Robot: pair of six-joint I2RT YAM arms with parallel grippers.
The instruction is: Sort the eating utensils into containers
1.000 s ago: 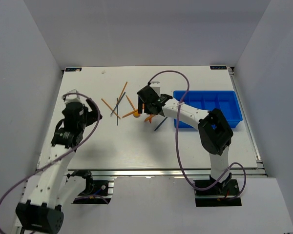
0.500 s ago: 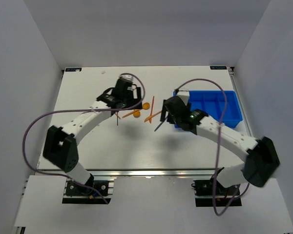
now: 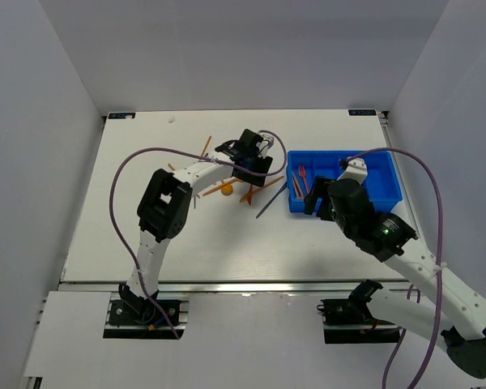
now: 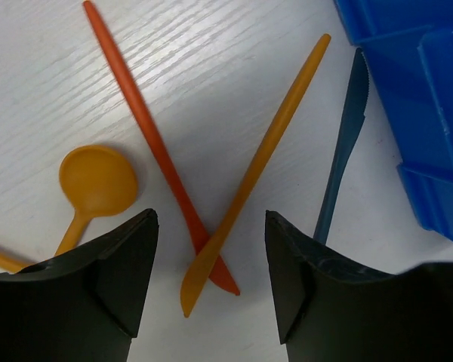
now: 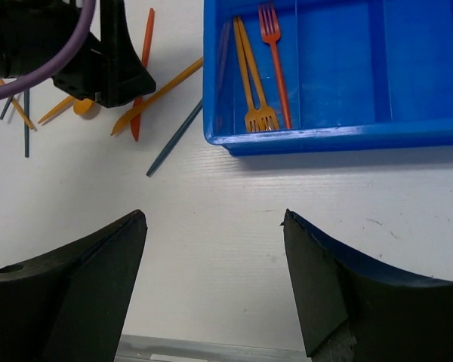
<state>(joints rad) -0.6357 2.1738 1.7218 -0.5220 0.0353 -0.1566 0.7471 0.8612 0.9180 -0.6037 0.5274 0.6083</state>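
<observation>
- The left tool [image 4: 211, 226] hangs open and empty over the table [image 3: 146, 235], fingers spread wide.
- Right under the gap between its fingers, a slim red stick [image 4: 155, 143] and a flat orange knife [image 4: 268, 151] lie crossed in an X; both run away ahead of the tool.
- A round-bowled orange spoon [image 4: 98, 181] lies just ahead of the finger on the left of the wrist view.
- A thin dark blue knife [image 4: 346, 136] lies outside the other finger, close beside the corner of the bright blue tray [image 4: 415, 90].
- The right tool [image 5: 213, 222] is also open and holds nothing, over bare table on the near side of the tray.
- Ahead of it, the tray's end compartment, the one nearest the loose pieces, holds two orange forks [image 5: 251, 83] side by side and one red fork [image 5: 276, 64].
- The compartments seen beside it show only blue floor.
- A few more thin sticks [image 3: 204, 147], orange and dark, lie scattered beyond the left tool, away from the tray.
</observation>
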